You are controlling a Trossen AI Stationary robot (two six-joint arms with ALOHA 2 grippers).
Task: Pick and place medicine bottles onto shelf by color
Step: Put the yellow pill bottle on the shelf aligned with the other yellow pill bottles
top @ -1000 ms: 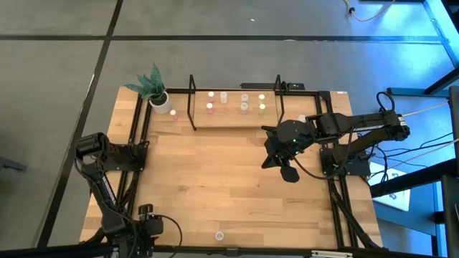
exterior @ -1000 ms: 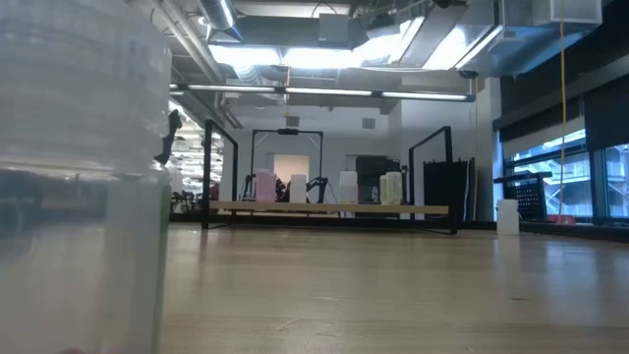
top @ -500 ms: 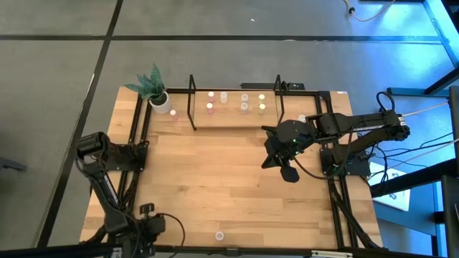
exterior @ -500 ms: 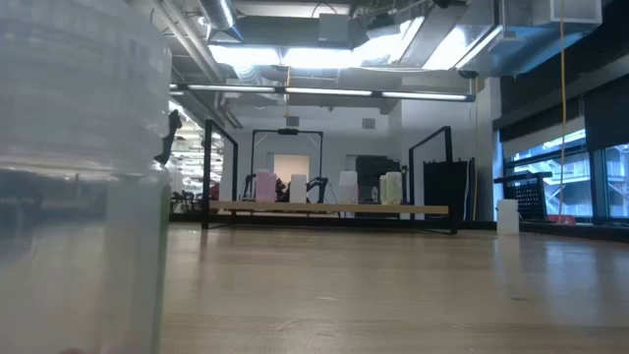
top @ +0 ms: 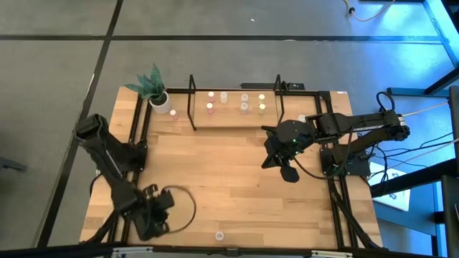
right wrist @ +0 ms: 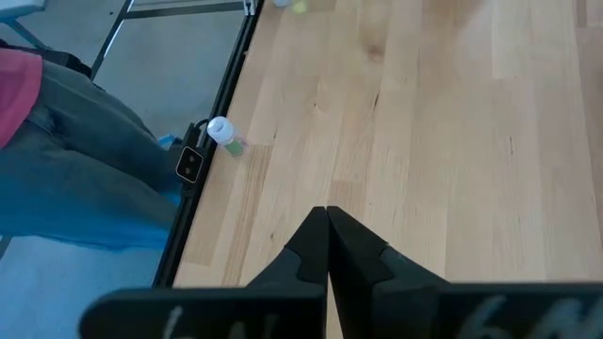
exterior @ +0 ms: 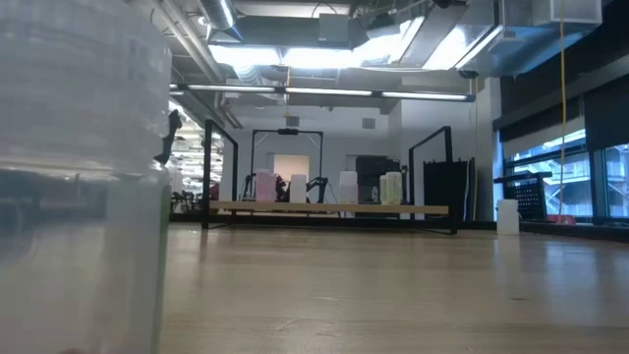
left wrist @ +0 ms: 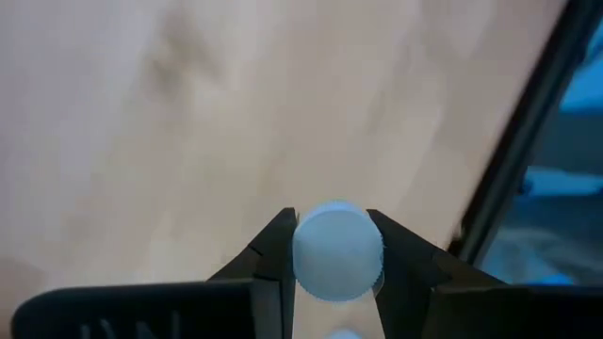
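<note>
Left gripper (left wrist: 334, 247) has lifted — white-topped bottle (left wrist: 337, 252) pinched between fingers.

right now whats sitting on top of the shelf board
In the high view the shelf carries seven small medicine bottles: two pink-topped toward the plant side, three whitish in the middle, two yellow-green toward the right arm. Its black posts hide nothing obvious; labels are unreadable.

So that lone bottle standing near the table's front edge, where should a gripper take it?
Take the lone bottle by its round side wall, fingers either side, coming straight down: it stands upright with bare wood around it. The left gripper already holds a white-topped bottle this way; the right gripper waits mid-table.
</note>
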